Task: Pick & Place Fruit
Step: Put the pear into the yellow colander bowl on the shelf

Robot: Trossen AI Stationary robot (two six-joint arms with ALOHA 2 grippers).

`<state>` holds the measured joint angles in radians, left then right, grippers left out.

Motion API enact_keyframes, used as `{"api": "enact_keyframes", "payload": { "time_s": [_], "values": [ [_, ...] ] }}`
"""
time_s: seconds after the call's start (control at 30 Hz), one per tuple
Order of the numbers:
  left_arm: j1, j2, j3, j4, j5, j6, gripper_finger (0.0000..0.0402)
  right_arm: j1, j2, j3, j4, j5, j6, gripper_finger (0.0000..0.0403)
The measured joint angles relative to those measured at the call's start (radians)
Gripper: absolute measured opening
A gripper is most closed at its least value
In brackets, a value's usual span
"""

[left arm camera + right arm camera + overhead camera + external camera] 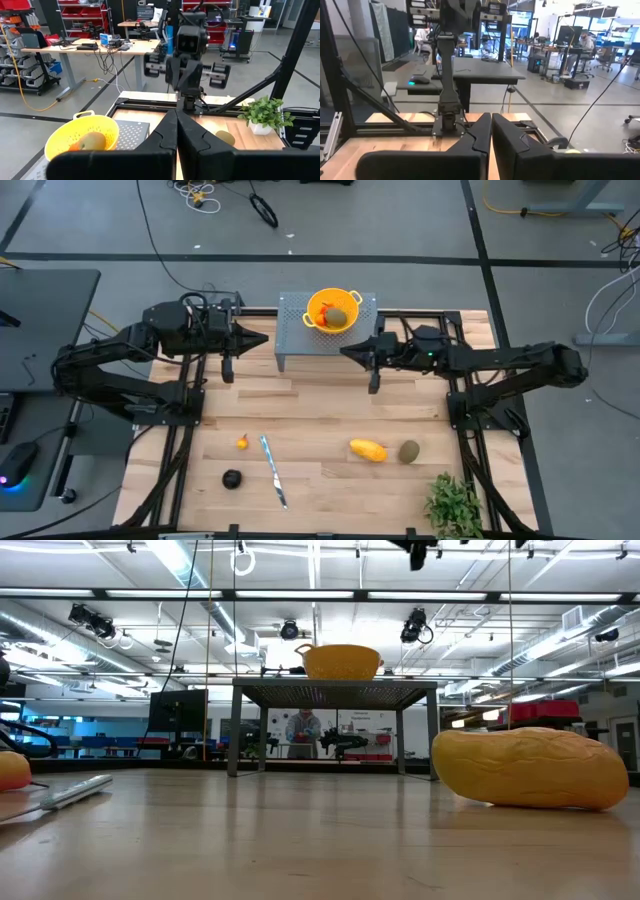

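A yellow colander (333, 310) stands on a grey perforated stand (290, 330) at the table's far middle. In it lie an olive-green oval (339, 316) and an orange-red piece (322, 310). On the near part of the table rest a yellow-orange oblong (367, 450), another olive-green oval (409, 451), a dark round fruit (232, 478) and a tiny orange piece (241, 442). My left gripper (262, 338) is shut and holds nothing, level, just left of the stand. My right gripper (345, 350) is shut and holds nothing, level, at the stand's right front corner.
A slim silver knife (273, 470) lies between the dark fruit and the oblong. A leafy plant (455, 502) stands at the near right corner. Bare wood lies across the table's middle, between the stand and the fruit.
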<state>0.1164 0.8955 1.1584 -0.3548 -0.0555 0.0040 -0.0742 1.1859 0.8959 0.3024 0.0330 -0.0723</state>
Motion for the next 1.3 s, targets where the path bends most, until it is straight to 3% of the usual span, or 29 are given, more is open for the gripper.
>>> {"api": "enact_keyframes", "payload": {
  "time_s": [0.33, 0.73, 1.13, 1.3],
  "values": [
    [0.0, 0.0, 0.0, 0.0, 0.0, 0.0, 0.0001, -0.001, -0.117, 0.0, -0.133, 0.027, -0.022, 0.0022],
    [0.0, 0.0, 0.0, 0.0, 0.005, 0.0, 0.0001, 0.043, -0.135, 0.0, -0.193, 0.018, -0.023, 0.0022],
    [0.0, 0.0, 0.0, -0.108, 0.172, -0.005, 0.0001, 0.16, -0.134, 0.0, -0.326, 0.018, -0.079, 0.0022],
    [0.0, 0.0, 0.0, -0.198, 0.181, -0.011, 0.0001, 0.169, -0.134, 0.0, -0.325, 0.07, -0.08, 0.0022]
  ]
}}
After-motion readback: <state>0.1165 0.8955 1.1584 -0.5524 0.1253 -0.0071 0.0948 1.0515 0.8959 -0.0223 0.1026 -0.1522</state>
